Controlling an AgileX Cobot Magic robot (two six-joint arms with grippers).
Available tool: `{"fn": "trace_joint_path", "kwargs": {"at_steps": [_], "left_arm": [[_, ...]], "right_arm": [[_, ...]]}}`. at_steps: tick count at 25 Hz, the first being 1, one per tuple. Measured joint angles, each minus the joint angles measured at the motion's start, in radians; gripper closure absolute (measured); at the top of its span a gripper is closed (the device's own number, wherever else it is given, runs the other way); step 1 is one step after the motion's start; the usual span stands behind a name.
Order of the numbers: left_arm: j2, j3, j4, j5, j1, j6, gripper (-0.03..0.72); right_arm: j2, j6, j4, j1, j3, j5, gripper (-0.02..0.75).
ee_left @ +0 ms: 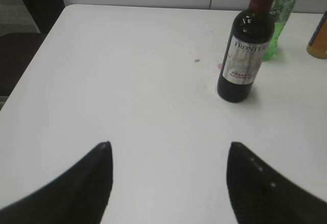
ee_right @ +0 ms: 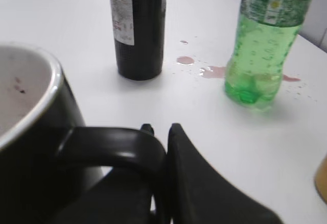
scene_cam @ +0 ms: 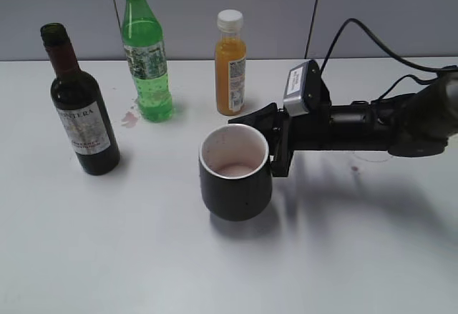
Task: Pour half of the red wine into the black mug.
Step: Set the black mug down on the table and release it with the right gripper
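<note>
The black mug (scene_cam: 235, 173) was held upright just above the middle of the white table (scene_cam: 107, 257), its white inside stained pink at the bottom. The right gripper (scene_cam: 275, 142) reached in from the right at mug height, and in the right wrist view its fingers (ee_right: 199, 183) were pinched almost together on the mug's loop handle (ee_right: 117, 142), so the right gripper had hold of the mug by that handle.

The red wine bottle (scene_cam: 81, 106) stood upright at the left of the table, well apart from the mug, uncapped, with its white label facing forward. Behind and to its right stood the green plastic bottle (scene_cam: 147, 56) with a yellow cap, and further right the orange juice bottle (scene_cam: 230, 64) with a white cap. Pink spill marks (ee_right: 212, 71) lay on the table beside the green bottle's base.

In the left wrist view the left gripper (ee_left: 168, 183) hung above bare table with its 2 fingers (ee_left: 87, 183) spread wide and nothing between them; the wine bottle stood well ahead of it.
</note>
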Motion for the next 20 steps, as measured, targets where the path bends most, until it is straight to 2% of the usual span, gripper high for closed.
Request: {"fn": "trace_joint_path", "kwargs": {"at_steps": [7, 20], "left_arm": [[0.000, 0.000, 0.000, 0.000, 0.000, 0.000, 0.171], [0.000, 0.000, 0.000, 0.000, 0.000, 0.000, 0.171]], "right_arm": [[0.088, 0.004, 0.032, 0.055, -0.061, 0.000, 0.693], [0.152, -0.030, 0.090, 0.060, -0.069, 0.004, 0.693]]}}
